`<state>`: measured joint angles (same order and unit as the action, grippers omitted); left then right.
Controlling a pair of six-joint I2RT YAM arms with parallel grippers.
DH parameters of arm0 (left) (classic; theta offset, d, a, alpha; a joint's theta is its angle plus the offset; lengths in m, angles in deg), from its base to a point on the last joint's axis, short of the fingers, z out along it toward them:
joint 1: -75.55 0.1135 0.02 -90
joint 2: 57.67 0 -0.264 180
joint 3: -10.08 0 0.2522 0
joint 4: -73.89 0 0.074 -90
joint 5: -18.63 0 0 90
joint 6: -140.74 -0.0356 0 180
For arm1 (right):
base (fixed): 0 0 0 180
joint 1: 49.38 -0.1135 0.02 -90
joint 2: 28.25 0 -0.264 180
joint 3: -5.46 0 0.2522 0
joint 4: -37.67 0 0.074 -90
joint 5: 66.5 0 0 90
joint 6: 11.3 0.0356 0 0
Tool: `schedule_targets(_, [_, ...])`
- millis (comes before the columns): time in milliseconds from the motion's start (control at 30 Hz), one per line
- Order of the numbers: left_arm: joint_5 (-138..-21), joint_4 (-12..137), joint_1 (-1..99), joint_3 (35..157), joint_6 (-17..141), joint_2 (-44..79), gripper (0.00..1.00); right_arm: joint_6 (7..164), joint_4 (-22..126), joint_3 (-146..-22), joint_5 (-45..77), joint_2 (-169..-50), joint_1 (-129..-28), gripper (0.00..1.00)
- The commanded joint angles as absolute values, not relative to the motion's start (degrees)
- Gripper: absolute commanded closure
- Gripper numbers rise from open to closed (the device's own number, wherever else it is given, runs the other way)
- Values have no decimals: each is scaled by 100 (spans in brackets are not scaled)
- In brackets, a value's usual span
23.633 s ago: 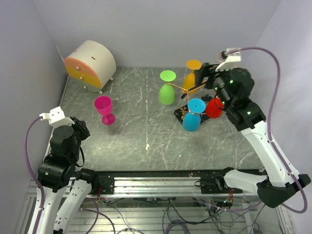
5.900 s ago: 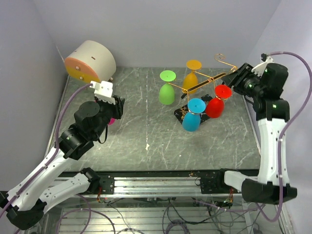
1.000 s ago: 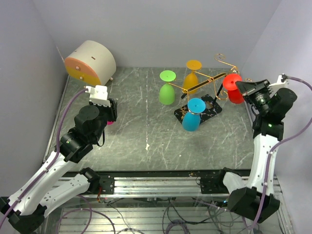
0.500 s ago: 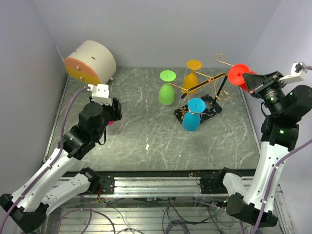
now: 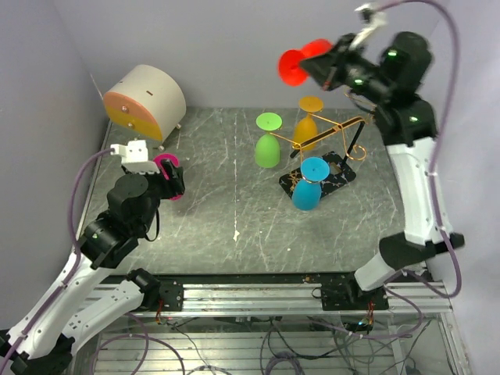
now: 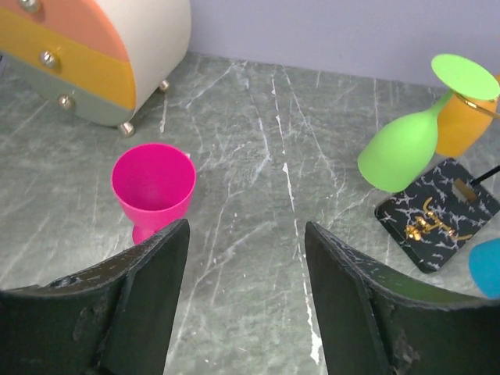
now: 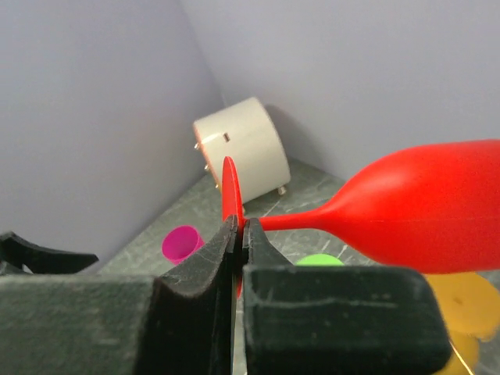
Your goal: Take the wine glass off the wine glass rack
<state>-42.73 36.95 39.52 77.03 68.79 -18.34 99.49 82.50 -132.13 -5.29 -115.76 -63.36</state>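
Observation:
My right gripper is shut on the flat foot of a red wine glass, held high in the air above the back of the table and clear of the rack. In the right wrist view the fingers pinch the red foot disc, and the bowl points right. The gold wire wine glass rack stands on its black base. A green, an orange and a blue glass hang on it. My left gripper is open over bare table beside a pink glass.
A round cream cabinet with orange drawers stands at the back left, also visible in the left wrist view. The pink glass stands upright on the left. Walls close in the left, back and right sides.
The right arm has lifted the red glass off the rack's end and swung it up and to the left. The left gripper has opened wider and moved closer to the pink glass.

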Motion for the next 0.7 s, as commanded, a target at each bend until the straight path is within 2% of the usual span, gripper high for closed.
schedule_targets(0, [-3732, 2617, 4005, 8451, 8178, -1881, 27, 8596, 8941, -13926, 541, -12194, -7641, 100])
schedule_targets(133, [-3827, 1587, 4004, 9290, 9184, -1813, 23, 7290, 7957, -12795, 2212, -11942, -9437, 100])
schedule_targets(233, [-4066, 1078, 4005, 9762, 9577, -1793, 21, 6604, 7189, -11625, 2584, -11616, -10185, 100])
schedule_targets(433, [-4468, 605, 4004, 10080, 10043, -1935, 21, 5729, 5697, -9751, 3371, -10962, -11108, 100])
schedule_targets(667, [-5784, 748, 3998, 9437, 10914, -2130, 17, 4433, 2936, -6929, 3950, -9970, -11885, 100])
